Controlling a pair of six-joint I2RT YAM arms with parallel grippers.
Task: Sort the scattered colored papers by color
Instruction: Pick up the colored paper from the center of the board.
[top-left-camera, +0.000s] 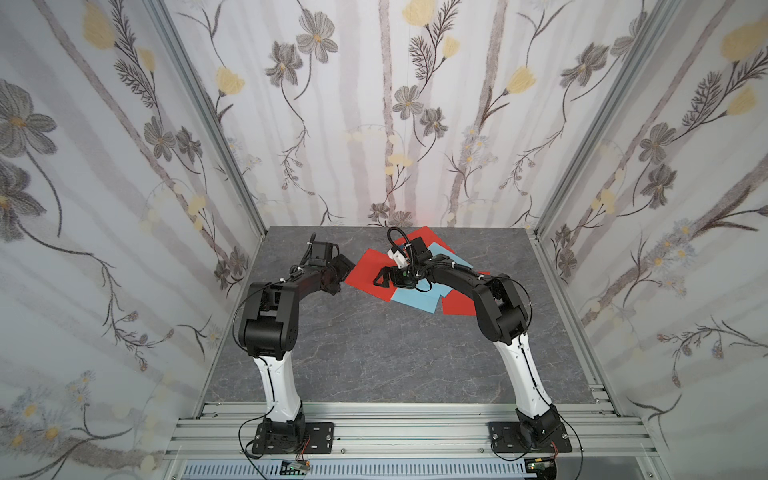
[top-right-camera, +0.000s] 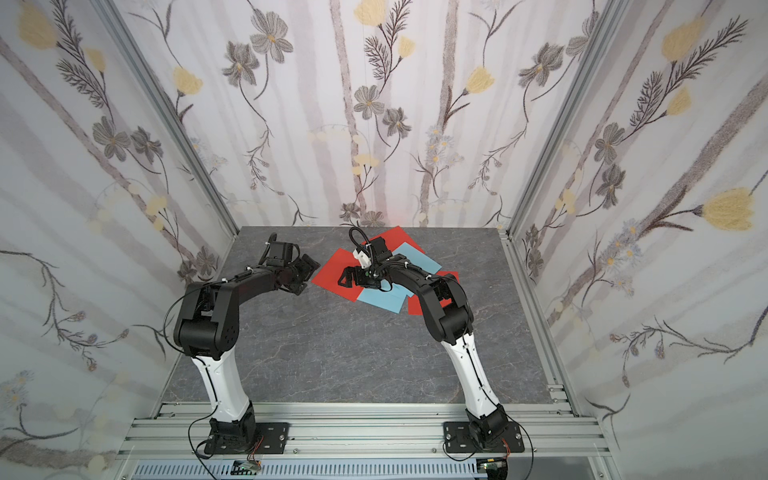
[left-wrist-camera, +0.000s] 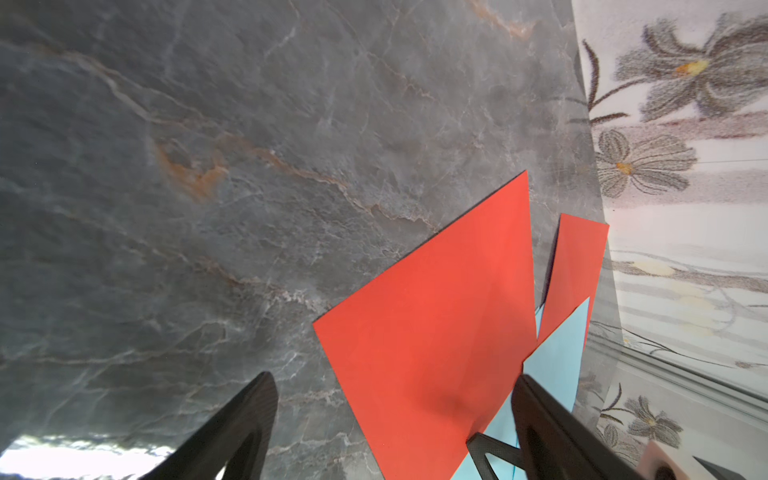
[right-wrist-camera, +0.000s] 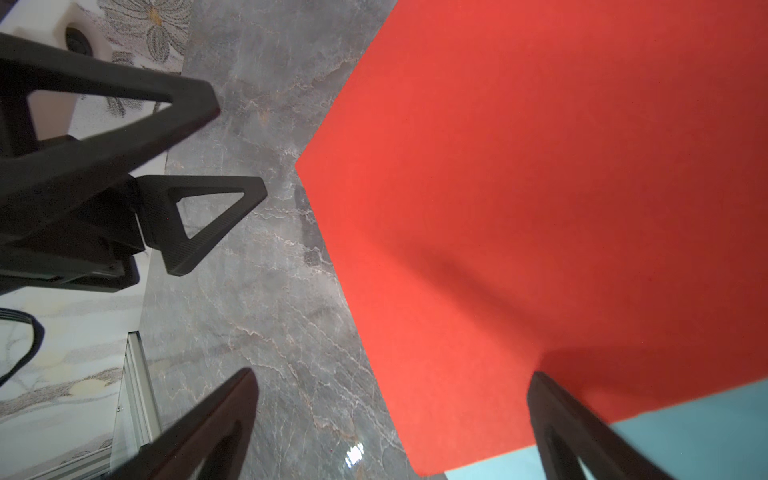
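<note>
While my left claw (top-left-camera: 347, 270) and right claw (top-left-camera: 383, 279) hang open by the unsorted twelve-o'clock heap of red and sky-blue paper sheets (top-left-camera: 415, 301), I'd next pinch its nine-o'clock red sheet (top-left-camera: 365, 270).

The left arm (top-left-camera: 303, 281) and right arm (top-left-camera: 455, 277) bend inward toward each other, both sets of jaws spread wide.

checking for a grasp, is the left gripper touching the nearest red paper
Apart: in the right wrist view, bare table shows between the open left gripper and the corner of the red paper.
</note>
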